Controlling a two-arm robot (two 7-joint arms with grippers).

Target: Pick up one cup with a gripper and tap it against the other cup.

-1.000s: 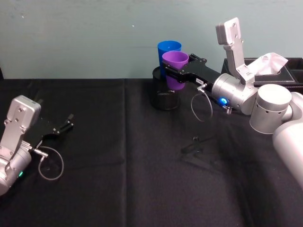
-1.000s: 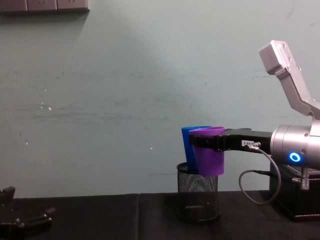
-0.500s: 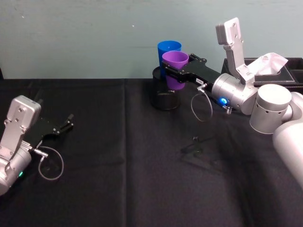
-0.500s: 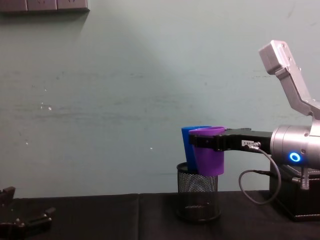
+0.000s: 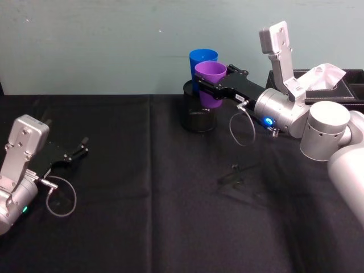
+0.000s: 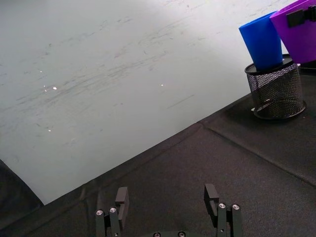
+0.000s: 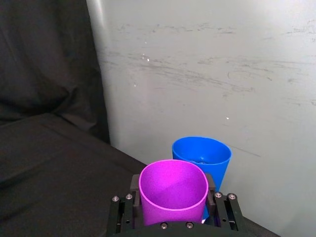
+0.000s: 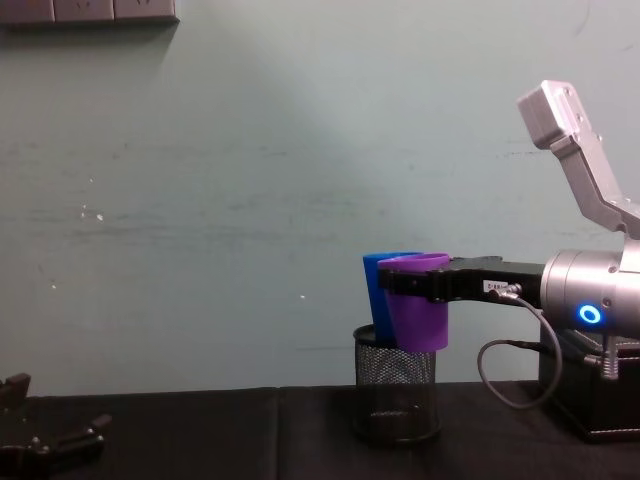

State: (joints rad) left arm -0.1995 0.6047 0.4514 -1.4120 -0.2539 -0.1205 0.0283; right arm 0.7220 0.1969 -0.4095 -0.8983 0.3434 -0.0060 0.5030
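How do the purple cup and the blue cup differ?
The purple cup hangs in the air, held by the right gripper; the blue cup stands in the black mesh holder. The purple cup is nearer the robot, the blue cup behind it. Both are tapered, handleless, mouths up. The left gripper rests open at left.

Upright purple cup (image 5: 210, 77) aloft; rim against blue cup (image 5: 202, 57)
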